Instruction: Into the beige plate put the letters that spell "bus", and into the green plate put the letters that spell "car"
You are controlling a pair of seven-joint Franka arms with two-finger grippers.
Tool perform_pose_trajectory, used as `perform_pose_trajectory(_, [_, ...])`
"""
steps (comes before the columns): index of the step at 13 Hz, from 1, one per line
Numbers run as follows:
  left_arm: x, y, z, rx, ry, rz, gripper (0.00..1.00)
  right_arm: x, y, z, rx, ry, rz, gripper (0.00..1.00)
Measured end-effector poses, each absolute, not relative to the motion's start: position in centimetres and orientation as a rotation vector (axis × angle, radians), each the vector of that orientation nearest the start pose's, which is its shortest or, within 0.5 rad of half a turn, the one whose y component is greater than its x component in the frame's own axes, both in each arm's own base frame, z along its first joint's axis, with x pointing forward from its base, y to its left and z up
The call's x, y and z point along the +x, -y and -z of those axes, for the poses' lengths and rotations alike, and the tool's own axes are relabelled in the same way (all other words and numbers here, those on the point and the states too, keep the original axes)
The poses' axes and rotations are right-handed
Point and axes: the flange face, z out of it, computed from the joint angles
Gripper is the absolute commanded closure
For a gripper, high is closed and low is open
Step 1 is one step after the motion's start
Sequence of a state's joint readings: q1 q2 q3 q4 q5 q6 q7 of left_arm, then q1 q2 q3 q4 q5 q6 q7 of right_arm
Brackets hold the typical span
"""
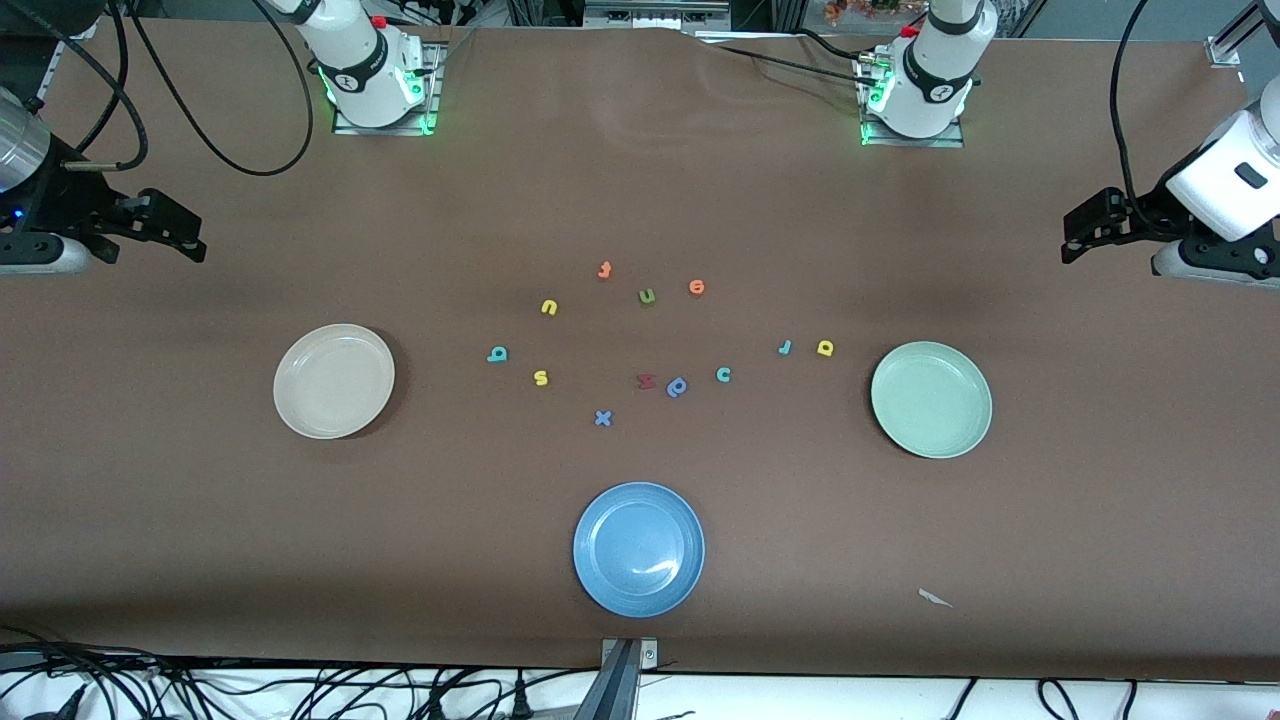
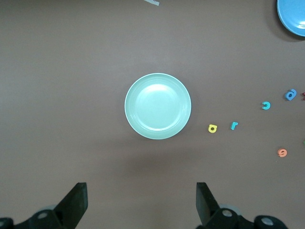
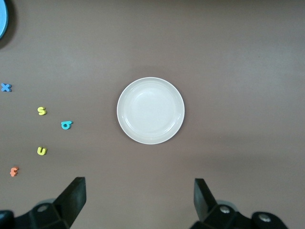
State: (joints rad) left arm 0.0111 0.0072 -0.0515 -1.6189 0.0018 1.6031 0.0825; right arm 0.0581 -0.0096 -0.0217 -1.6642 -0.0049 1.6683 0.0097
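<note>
A robotics lab, no question. Two white robot arms are bolted on metal base plates (image 1: 380,120) along one edge of the table (image 1: 200,560), green lights glowing at their feet. A plain brown cover is stretched over the whole tabletop. Black cables (image 1: 200,110) loop off the corner at the right arm's end, and more wires (image 1: 300,695) tangle along the edge nearest the front camera. Metal framing (image 1: 640,12) stands past the bases.

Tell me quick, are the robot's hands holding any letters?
Left hand: open, holding nothing, up over the table.
Right hand: open, holding nothing, up over the table.
</note>
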Motion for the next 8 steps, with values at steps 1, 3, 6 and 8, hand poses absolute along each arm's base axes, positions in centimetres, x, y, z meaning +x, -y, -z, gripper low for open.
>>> perform_pose_trajectory(1, [55.8,2.2,-60.1,-3.134,-0.193,-0.036,0.0,55.8,-2.0,-59.4,-3.146,0.043,0.022,0.0])
perform_pose_trajectory(3, [55.8,2.2,-60.0,-3.134,-0.194,-0.038,0.0,55.8,-2.0,-59.4,-3.146,0.043,0.022,0.0])
perform_pose_trajectory(6, [55.9,2.9,-59.6,-3.135,-0.212,-0.052,0.0,55.8,-2.0,-59.4,-3.146,0.043,0.022,0.0])
perform_pose_trajectory(8, [56.2,4.4,-58.9,-3.178,-0.24,-0.072,0.0,55.8,-2.0,-59.4,-3.145,0.044,0.022,0.0])
